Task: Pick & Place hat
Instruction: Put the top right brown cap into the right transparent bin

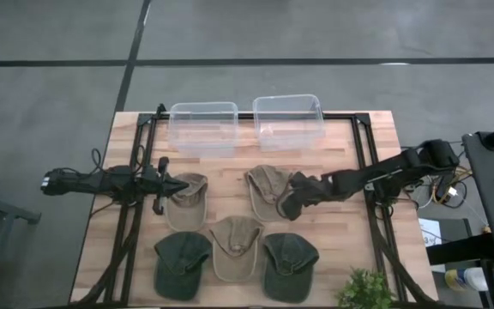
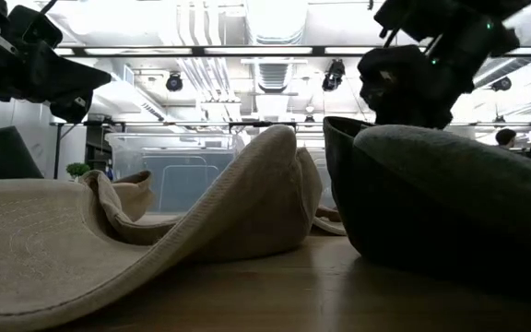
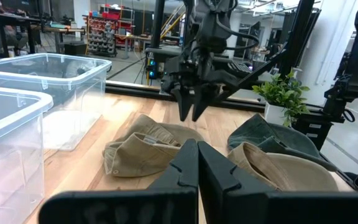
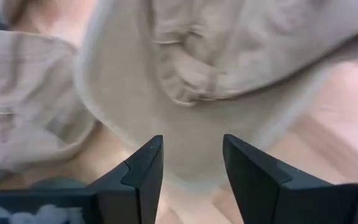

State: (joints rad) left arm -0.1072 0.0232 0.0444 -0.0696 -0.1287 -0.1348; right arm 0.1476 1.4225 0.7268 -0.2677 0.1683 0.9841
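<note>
While the right gripper [image 1: 288,199] hovers with fingers apart over the tan hat [image 1: 267,190], brim toward it, long axis running bins-to-front, left gripper [image 1: 181,188] sits closed.

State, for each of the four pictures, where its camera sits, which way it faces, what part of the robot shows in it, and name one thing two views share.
High view: above the table, looking straight down; both arms, five hats, two clear bins.
Low view: at table-top height, looking level across; both arms hang in from above.
Left wrist view: on the left arm, facing across the table; left gripper shut.
Right wrist view: on the right arm, looking down; right gripper open over a tan hat.
Shared: that tan hat appears in the high view too.
</note>
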